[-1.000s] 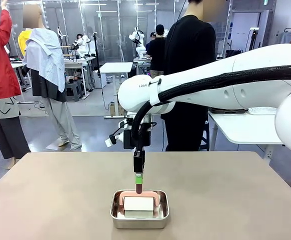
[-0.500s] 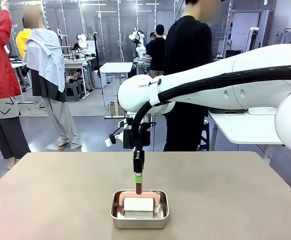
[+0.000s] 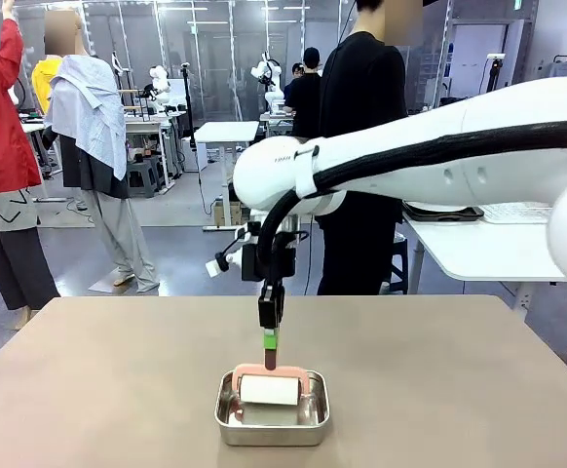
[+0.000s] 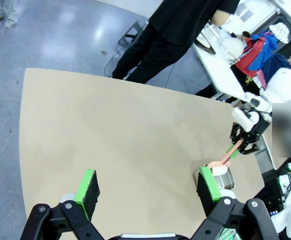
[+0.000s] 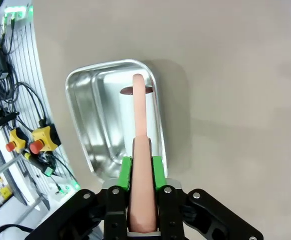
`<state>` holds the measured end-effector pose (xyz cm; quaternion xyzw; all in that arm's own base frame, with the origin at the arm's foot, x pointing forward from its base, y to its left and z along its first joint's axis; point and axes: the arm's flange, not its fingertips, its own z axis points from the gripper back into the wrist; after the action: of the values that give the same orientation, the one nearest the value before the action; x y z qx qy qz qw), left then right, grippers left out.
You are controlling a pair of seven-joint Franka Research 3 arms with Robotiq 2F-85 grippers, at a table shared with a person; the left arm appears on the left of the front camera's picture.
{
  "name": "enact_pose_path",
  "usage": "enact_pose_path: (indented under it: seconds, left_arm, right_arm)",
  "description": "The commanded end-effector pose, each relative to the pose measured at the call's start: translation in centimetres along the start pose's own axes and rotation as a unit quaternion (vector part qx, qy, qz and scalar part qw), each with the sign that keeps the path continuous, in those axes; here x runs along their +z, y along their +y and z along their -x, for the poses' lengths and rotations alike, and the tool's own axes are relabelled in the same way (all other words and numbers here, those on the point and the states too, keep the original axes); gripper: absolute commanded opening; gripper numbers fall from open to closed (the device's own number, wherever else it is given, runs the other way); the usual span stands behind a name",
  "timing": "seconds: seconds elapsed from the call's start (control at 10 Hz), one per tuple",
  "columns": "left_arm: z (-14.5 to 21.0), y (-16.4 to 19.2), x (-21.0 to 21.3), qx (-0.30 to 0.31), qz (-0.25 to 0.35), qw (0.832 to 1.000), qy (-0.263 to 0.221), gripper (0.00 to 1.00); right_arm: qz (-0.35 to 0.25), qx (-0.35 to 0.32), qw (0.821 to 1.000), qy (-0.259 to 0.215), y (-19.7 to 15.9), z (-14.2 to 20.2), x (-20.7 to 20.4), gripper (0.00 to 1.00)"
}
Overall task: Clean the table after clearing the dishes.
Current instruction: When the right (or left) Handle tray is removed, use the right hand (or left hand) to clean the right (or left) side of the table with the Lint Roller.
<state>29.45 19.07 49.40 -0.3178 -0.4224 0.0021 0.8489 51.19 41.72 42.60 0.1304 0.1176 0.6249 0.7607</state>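
My right gripper [image 3: 269, 341] hangs over the middle of the taupe table [image 3: 108, 390], shut on the pink handle of a white roller [image 3: 269, 390]. The roller hangs just above the floor of a small steel pan [image 3: 270, 436]. In the right wrist view, the green pads [image 5: 158, 170] clamp the pink handle [image 5: 140, 125] over the pan [image 5: 83, 120]. My left gripper [image 4: 148, 187] is open and holds nothing, high above the table [image 4: 110, 130]. A dark tray [image 3: 441, 212], one of the dishes, lies on the white side table.
A person in black stands at the table's far edge [image 3: 361, 146]. The white side table [image 3: 478, 253] is at the back right. Cables and coloured buttons [image 5: 30, 142] line the robot's side of the table.
My right gripper has risen slightly, lifting the roller up from the pan's floor. The pan has stayed in place.
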Motion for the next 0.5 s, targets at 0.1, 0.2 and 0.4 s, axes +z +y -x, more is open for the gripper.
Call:
enact_pose_path:
  seconds: [0.1,0.2,0.4]
  left_arm:
    - [0.0,0.0,0.3,-0.003,0.002,1.0,0.005,1.0]
    - [0.0,0.0,0.3,-0.003,0.002,1.0,0.005,1.0]
    - [0.0,0.0,0.3,-0.003,0.002,1.0,0.005,1.0]
  right_arm:
    - [0.074,-0.187,0.975,-0.09,3.6,8.6,6.5,0.0]
    - [0.083,-0.295,0.942,-0.139,2.5,12.2,7.3,0.0]
    - [0.041,-0.451,0.867,-0.208,0.2,19.2,6.3,0.0]
